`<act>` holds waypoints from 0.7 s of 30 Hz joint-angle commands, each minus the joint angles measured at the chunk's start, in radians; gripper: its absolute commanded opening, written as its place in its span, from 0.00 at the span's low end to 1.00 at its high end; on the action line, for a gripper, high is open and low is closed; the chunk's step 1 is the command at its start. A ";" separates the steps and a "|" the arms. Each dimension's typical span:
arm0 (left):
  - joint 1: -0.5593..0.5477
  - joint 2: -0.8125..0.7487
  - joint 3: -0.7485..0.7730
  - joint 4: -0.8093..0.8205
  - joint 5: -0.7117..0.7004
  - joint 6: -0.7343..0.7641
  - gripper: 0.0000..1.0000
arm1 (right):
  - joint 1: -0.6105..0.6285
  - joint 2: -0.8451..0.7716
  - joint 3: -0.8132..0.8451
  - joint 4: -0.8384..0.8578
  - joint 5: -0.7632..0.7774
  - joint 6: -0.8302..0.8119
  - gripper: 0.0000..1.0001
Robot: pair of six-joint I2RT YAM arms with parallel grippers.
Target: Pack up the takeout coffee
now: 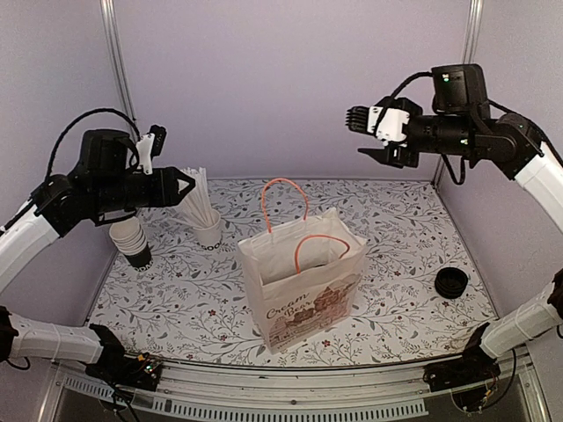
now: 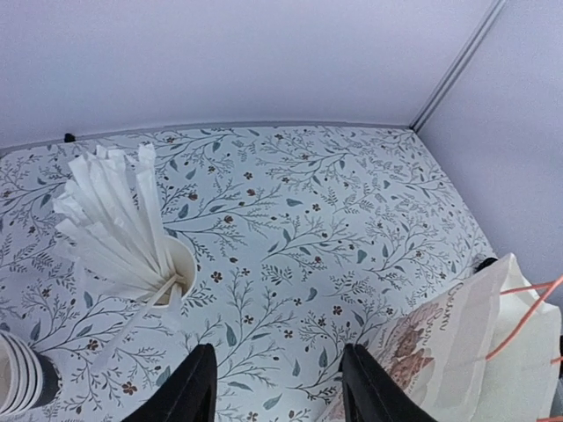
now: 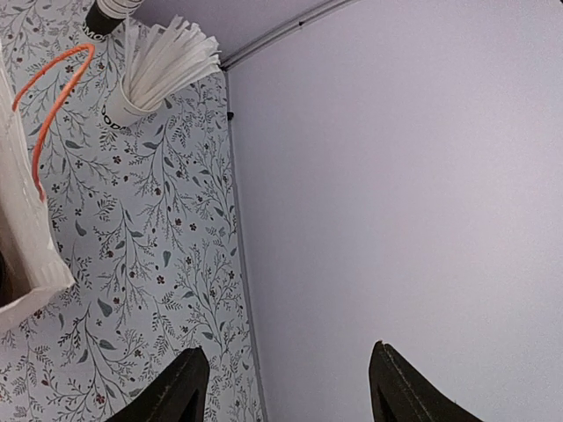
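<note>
The takeout coffee does not show in any view. A white paper bag [image 1: 303, 290] with orange handles stands open and upright at the table's middle; I cannot see what is inside it. My left gripper [image 1: 183, 185] hangs open and empty above the table's left side, near the straw holder [image 1: 208, 230]. In the left wrist view its fingers [image 2: 201, 382] frame bare tabletop, with the bag [image 2: 475, 343] at lower right. My right gripper [image 1: 362, 134] is raised high at the back right, open and empty. Its wrist view looks along the back wall, the bag's edge [image 3: 22, 237] at left.
A stack of lidless white cups [image 1: 132, 239] stands left of the straw holder. A low stack of black lids [image 1: 451, 282] lies at the right. Purple walls close in the back and sides. The straw holder [image 2: 132, 237] [image 3: 149, 70] shows in both wrist views.
</note>
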 commanded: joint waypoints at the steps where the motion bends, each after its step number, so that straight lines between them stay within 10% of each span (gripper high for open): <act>1: 0.021 0.030 0.041 -0.170 -0.145 -0.093 0.50 | -0.199 -0.151 -0.132 -0.023 -0.182 0.181 0.66; 10: 0.029 0.017 -0.067 -0.093 -0.104 -0.153 0.54 | -0.583 -0.452 -0.642 0.125 -0.595 0.533 0.65; 21: 0.054 0.262 0.019 -0.161 -0.185 -0.194 0.53 | -0.749 -0.690 -0.998 0.411 -0.739 0.748 0.65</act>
